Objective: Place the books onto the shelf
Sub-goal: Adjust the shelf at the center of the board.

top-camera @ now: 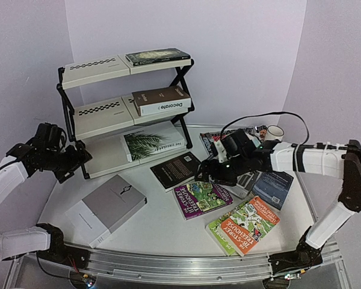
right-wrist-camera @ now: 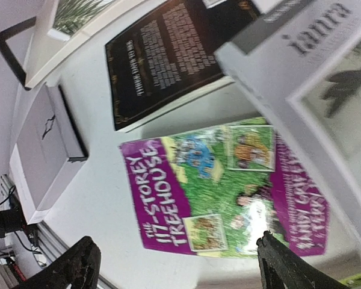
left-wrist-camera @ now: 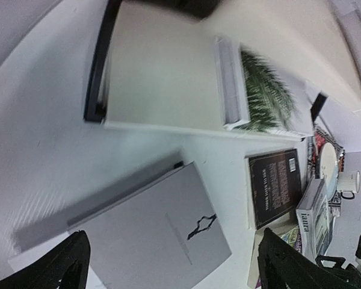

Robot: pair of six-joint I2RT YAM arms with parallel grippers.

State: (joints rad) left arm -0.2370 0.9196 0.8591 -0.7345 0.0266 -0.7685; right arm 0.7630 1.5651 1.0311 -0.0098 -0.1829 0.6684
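The shelf (top-camera: 96,117) stands at the back left with a black book (top-camera: 157,57) on its top tier, the brown "Decorate" book (top-camera: 161,100) on the middle one and the palm-leaf book (top-camera: 154,143) on the bottom board. My left gripper (top-camera: 78,158) is open and empty beside the shelf's left leg, above the grey book (left-wrist-camera: 150,235). My right gripper (right-wrist-camera: 174,265) hangs open over the purple Treehouse paperback (right-wrist-camera: 210,192), holding nothing. The grey "laura" book (right-wrist-camera: 313,54) lies close by it. A black book (top-camera: 175,170) lies on the table between the arms.
A green and orange Treehouse paperback (top-camera: 243,224) lies near the front right and a dark blue book (top-camera: 274,188) beside the right arm. A white mug (top-camera: 275,131) and a patterned placemat (top-camera: 212,137) sit at the back right. Purple walls close in behind the shelf.
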